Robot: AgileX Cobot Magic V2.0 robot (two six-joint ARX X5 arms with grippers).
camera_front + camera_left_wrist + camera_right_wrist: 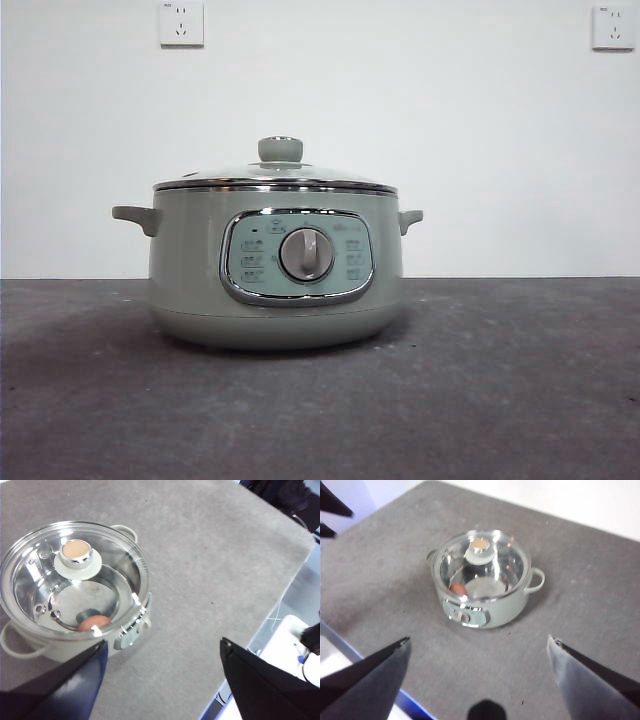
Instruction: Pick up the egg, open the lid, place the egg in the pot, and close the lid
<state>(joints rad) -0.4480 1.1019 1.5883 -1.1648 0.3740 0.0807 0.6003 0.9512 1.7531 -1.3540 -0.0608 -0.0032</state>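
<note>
Left pincer (162, 652) spread wide, holding nothing, raised above the grey surface (210, 570); right pincer (479, 647) likewise wide apart and empty, high over the near edge. Between them, wide sage-green electric pot (275, 265) with silver dial, panel icons too small to read. Domed glass lid (75, 580) with green knob seated on the rim. Small brown-orange egg (93, 623) inside, against the pot's wall.

Bright even light, lid (75, 580) glare, soft blur
</note>
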